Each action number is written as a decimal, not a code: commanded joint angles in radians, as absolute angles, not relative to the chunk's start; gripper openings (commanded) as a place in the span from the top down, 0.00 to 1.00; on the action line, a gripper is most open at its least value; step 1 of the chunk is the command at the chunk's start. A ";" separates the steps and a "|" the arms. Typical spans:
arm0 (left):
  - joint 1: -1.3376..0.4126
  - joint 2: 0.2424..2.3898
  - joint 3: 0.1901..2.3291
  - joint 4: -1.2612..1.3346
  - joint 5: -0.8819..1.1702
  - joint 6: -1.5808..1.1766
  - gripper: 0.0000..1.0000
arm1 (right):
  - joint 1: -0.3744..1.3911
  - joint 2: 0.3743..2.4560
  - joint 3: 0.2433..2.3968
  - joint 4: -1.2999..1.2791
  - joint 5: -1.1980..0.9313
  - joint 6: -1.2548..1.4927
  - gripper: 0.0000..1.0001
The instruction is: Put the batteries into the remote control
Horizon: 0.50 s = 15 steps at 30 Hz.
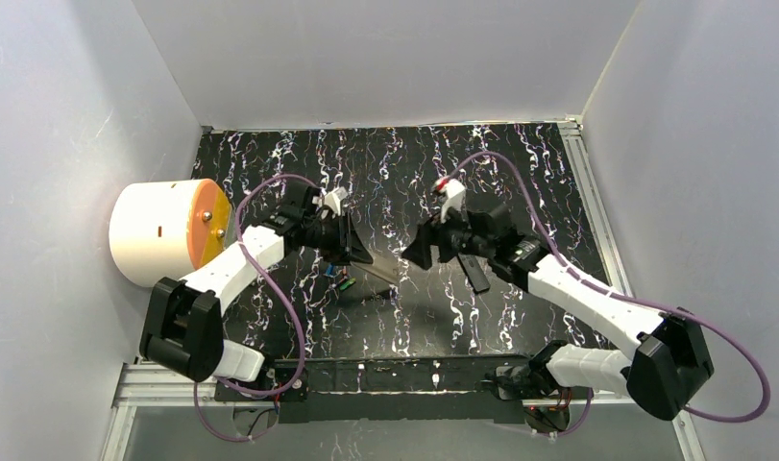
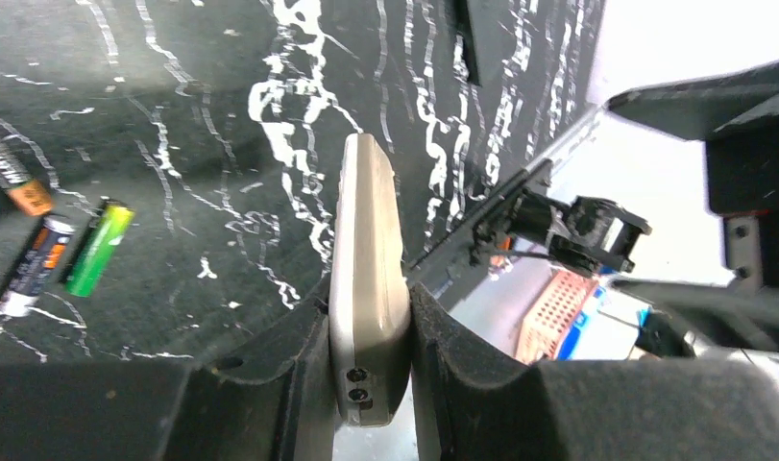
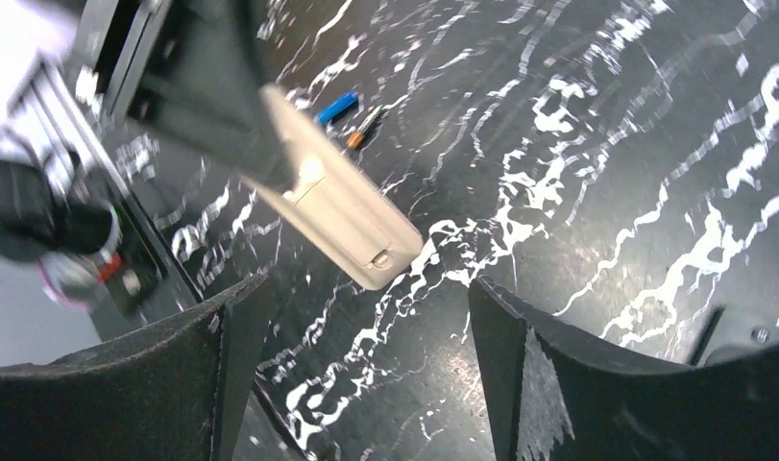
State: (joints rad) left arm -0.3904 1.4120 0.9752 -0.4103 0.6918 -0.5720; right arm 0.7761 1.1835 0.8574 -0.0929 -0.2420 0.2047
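Observation:
My left gripper [image 1: 358, 252] is shut on one end of a beige remote control [image 1: 380, 272], held on its edge above the mat. In the left wrist view the remote [image 2: 369, 279] sits pinched between both pads. Several batteries lie on the mat beside it: a green one [image 2: 97, 247], a dark one with blue and orange markings [image 2: 35, 264] and a dark one with an orange end [image 2: 11, 173]. My right gripper [image 1: 411, 252] faces the remote's free end [image 3: 342, 211], open, with nothing between its fingers [image 3: 241, 327]. The right wrist view also shows a blue battery [image 3: 335, 108].
A white drum with an orange face [image 1: 164, 230] stands at the left wall. A black oblong piece [image 1: 474, 272] lies on the marbled mat [image 1: 414, 163] under the right arm. White walls close in on three sides.

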 commanded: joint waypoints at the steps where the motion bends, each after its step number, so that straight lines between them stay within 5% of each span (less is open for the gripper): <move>1: -0.400 1.349 0.846 -0.089 0.579 -0.676 1.00 | 0.653 1.182 0.761 0.072 -0.339 0.617 0.19; 8: -0.416 1.438 0.772 0.050 0.581 -0.768 1.00 | 0.640 1.311 0.587 0.392 -0.415 1.065 0.41; 15: -0.419 1.457 0.709 0.045 0.604 -0.745 1.00 | 0.647 1.405 0.569 0.464 -0.388 1.115 0.55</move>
State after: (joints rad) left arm -0.4145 1.4673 0.7429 0.0193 0.5781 -0.7471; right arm 0.6418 1.3983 0.5644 0.3096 -0.3847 1.0203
